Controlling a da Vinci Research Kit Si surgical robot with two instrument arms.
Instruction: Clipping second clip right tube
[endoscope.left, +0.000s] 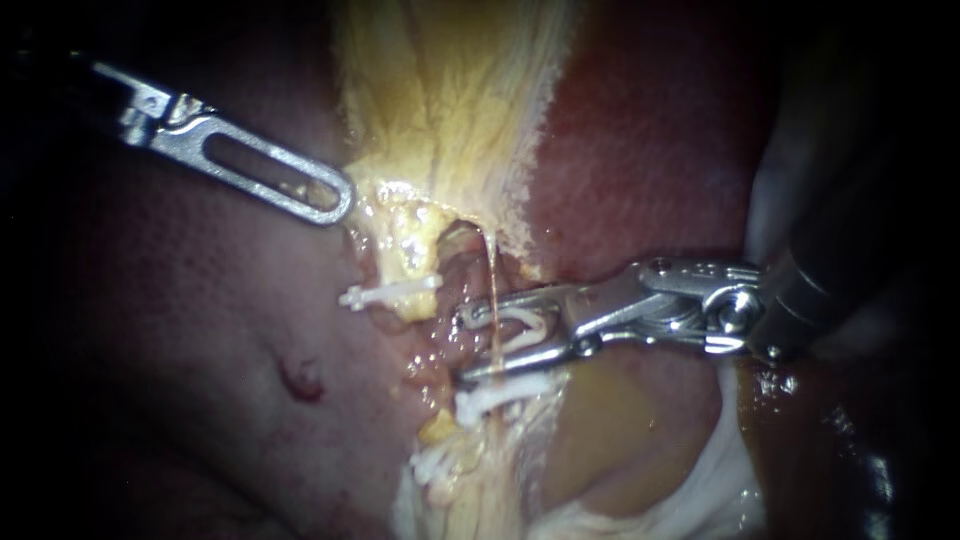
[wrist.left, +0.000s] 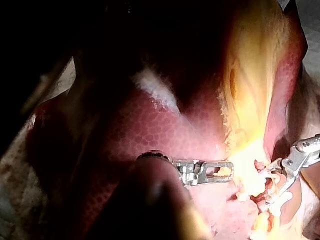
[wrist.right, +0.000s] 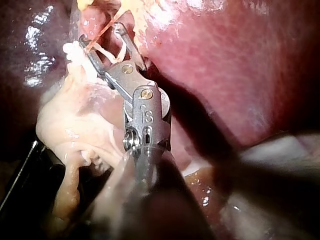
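Our right instrument (endoscope.left: 468, 345) comes in from the right with its shaft nearly level, its wrist straight and its jaws pointing left. The jaws stand moderately wide and carry a white clip (endoscope.left: 527, 330) between them, one leg against each jaw, so the clip gapes unclosed. The right tube (endoscope.left: 491, 275), a thin orange strand running from far to near, passes through the gap between the clip's legs. In the right wrist view the same jaws (wrist.right: 100, 34) straddle this strand ahead of the shaft.

Just on the near side of the jaws a closed clip (endoscope.left: 495, 397) sits across the same tube, close beside the nearer jaw. Nearer again lies a third clip (endoscope.left: 440, 462) in pale tissue. To the left, well apart from the jaws, a left clip (endoscope.left: 390, 293) crosses a yellow stump.

Our left instrument (endoscope.left: 338, 198) enters from the far left, its shaft slanting toward the near right. Its slotted jaws lie together on the edge of the yellow tissue (endoscope.left: 440, 120), which shows through the slot. Red liver (endoscope.left: 650, 130) lies all around.
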